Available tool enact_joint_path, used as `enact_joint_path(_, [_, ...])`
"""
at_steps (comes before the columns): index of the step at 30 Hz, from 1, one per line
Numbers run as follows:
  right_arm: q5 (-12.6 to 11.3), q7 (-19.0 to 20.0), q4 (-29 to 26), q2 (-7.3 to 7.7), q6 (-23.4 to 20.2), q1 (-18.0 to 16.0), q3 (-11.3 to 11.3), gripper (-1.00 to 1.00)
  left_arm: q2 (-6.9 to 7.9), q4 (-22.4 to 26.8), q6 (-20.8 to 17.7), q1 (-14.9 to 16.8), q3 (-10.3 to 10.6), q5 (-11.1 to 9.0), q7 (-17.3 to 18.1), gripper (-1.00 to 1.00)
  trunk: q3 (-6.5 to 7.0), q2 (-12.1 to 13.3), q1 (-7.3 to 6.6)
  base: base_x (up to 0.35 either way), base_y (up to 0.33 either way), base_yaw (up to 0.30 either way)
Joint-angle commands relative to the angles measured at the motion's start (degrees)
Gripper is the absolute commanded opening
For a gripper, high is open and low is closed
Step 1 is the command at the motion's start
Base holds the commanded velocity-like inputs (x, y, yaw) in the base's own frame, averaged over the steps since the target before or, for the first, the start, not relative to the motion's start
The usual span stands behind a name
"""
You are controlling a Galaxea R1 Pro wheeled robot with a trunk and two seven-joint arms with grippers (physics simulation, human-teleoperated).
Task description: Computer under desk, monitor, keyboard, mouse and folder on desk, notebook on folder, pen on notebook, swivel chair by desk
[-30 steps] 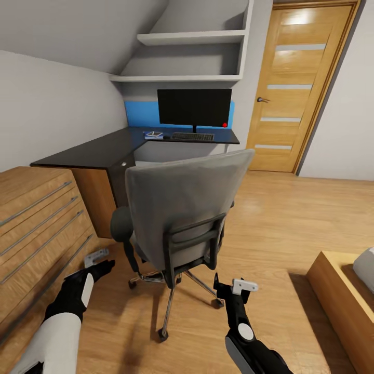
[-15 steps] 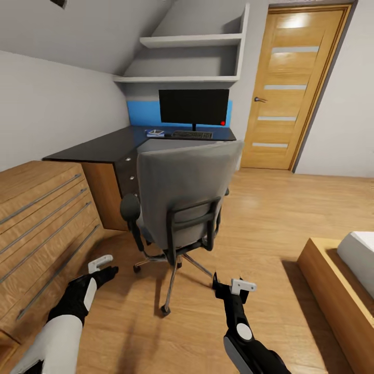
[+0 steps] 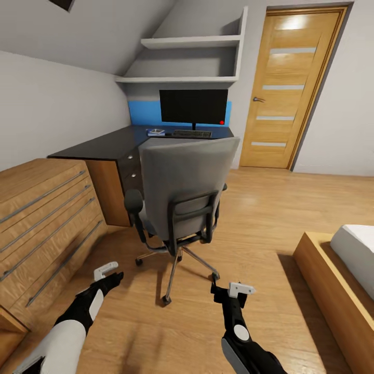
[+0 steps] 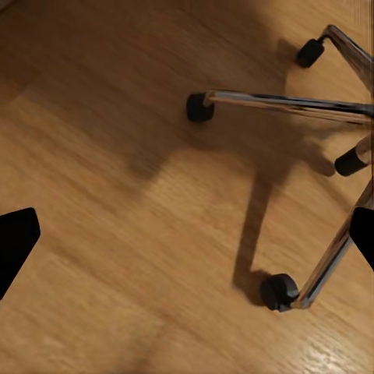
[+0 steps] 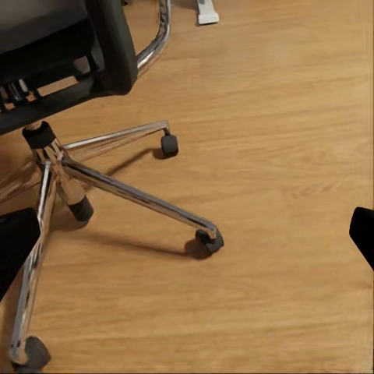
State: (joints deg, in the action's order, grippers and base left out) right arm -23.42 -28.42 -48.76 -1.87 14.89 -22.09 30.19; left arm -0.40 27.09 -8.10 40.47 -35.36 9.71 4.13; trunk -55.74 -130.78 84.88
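Note:
The grey swivel chair stands with its back toward me, in front of the black-topped desk. Its chrome base and castors lie beyond both sets of fingers, also seen as the chair base. On the desk stand the monitor and, before it, the keyboard; a small blue-and-white item lies to its left. The chair back hides the seat, so the folder is out of view. My left gripper and right gripper hover low over the floor, both open and empty.
A light wooden chest with bar handles runs along the left. A wooden door is at the back right, wall shelves hang above the desk, and a bed frame juts in at the right.
The whole view has shifted: the camera has drawn back, so the chair, desk and door look smaller and farther. Both arms keep the same pose, grippers still open.

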Motion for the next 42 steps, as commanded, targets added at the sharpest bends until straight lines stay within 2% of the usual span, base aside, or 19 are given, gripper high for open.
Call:
enact_joint_path(1, [-0.6, -0.2, 0.1, -0.25, -0.3, -0.2, 0.2, 1.00, -0.03, -0.9, 1.1, 0.0, -0.4, 0.6, 0.4, 1.00, -0.05, 0.0, -0.01, -0.011, 0.000, 0.000])
enact_joint_path(2, [-0.6, -0.2, 0.1, -0.76, -1.9, -0.6, 0.2, 1.00, 0.06, -2.8, 4.0, 0.0, -0.4, 0.6, 0.4, 1.00, -0.05, 0.0, -0.01, -0.007, 0.000, 0.000])
enact_joint_path(4, [-0.5, -0.2, 0.2, -1.24, -3.4, -1.5, 0.2, 1.00, 0.12, -4.8, 7.0, 0.0, -0.4, 0.7, 0.5, 1.00, -0.05, 0.0, -0.01, -0.005, 0.000, 0.000])
enact_joint_path(5, [-0.4, -0.2, 0.2, -1.68, -4.7, -2.8, 0.2, 1.00, 0.19, -6.8, 10.0, 0.0, -0.4, 0.8, 0.5, 1.00, -0.05, 0.0, -0.01, -0.003, 0.000, 0.000])
enact_joint_path(8, [-0.3, 0.0, 0.3, -2.40, -6.3, -5.6, 0.2, 1.00, 0.83, -11.0, 15.0, 0.0, -0.4, 1.2, 0.5, 1.00, -0.05, 0.0, -0.01, -0.002, 0.000, 0.000])
enact_joint_path(15, [0.5, 0.4, 1.9, -2.89, -7.1, -9.6, 0.3, 1.00, 2.49, -20.2, 23.9, 0.0, -0.4, 1.5, 0.6, 1.00, -0.05, 0.0, -0.01, 0.000, 0.000, 0.000])
enact_joint_path(16, [1.1, 0.6, 2.1, -2.92, -7.1, -10.0, 0.3, 1.00, 2.67, -21.7, 26.0, 0.0, -0.4, 1.5, 0.6, 1.00, -0.05, 0.0, -0.01, 0.000, 0.000, 0.000])
enact_joint_path(19, [2.3, 0.8, 2.3, -2.95, -7.1, -10.7, 0.3, 1.00, 3.01, -23.7, 28.6, 0.0, -0.4, 1.4, 0.5, 1.00, -0.05, 0.0, -0.01, 0.000, 0.000, 0.000])
enact_joint_path(25, [3.6, 0.8, 3.1, -3.02, -5.8, -11.2, 0.3, 1.00, 3.17, -25.5, 30.1, 0.0, -0.4, 1.4, 0.4, 1.00, -0.05, 0.0, -0.01, 0.000, 0.000, 0.000])
enact_joint_path(29, [3.7, 0.7, 4.7, -3.05, -1.9, -11.3, 0.3, 1.00, 3.23, -25.7, 30.3, 0.1, -0.4, 1.5, 0.3, 1.00, -0.05, 0.0, -0.01, 0.000, 0.000, 0.000])
enact_joint_path(32, [3.7, 0.6, 5.3, -3.04, 1.0, -11.3, 0.2, 1.00, 3.28, -25.8, 30.3, 0.1, -0.4, 1.5, 0.2, 1.00, -0.59, -1.2, 0.65, 0.000, 0.000, 0.000])
enact_joint_path(42, [3.8, 0.5, 5.6, -2.99, 2.4, -11.3, 0.3, 1.00, 3.22, -25.9, 30.3, 0.1, -0.4, 1.5, 0.2, 1.00, -2.38, -5.2, 2.84, 0.000, 0.000, 0.000])
